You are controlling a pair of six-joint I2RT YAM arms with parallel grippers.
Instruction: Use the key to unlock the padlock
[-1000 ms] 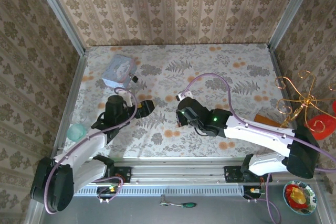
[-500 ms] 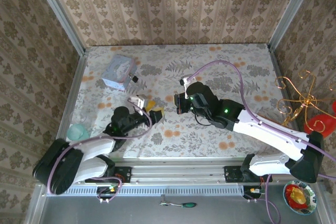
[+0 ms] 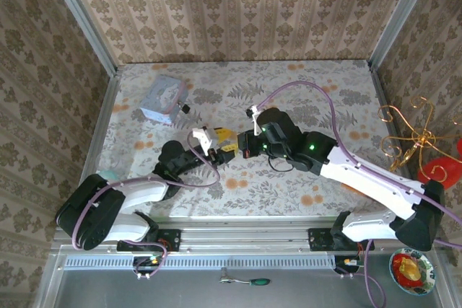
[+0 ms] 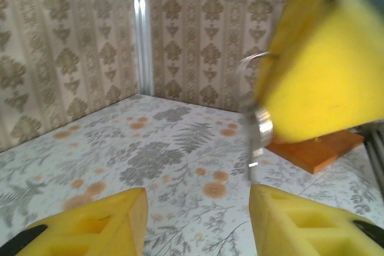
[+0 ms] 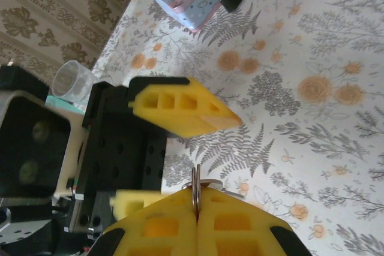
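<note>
Right fingers [image 5: 157, 227] were pressed together on the key [image 4: 260, 129], its ring pinched between the tips. Left fingers [image 4: 90, 226] were spread apart, nothing between them. Left gripper [image 3: 225, 142] and right gripper [image 3: 243, 148] sat close, tips facing, to the right of the light blue tin [image 3: 162, 96] and nearer the arm bases. Padlock [image 3: 185, 108] lay touching the tin's right edge, apart from both grippers.

arms [image 3: 361, 178]: white shells, black joints | cables [image 3: 302, 84]: lilac | fingers [image 5: 180, 109]: yellow, hollow-celled | LED [image 3: 312, 147]: green
</note>
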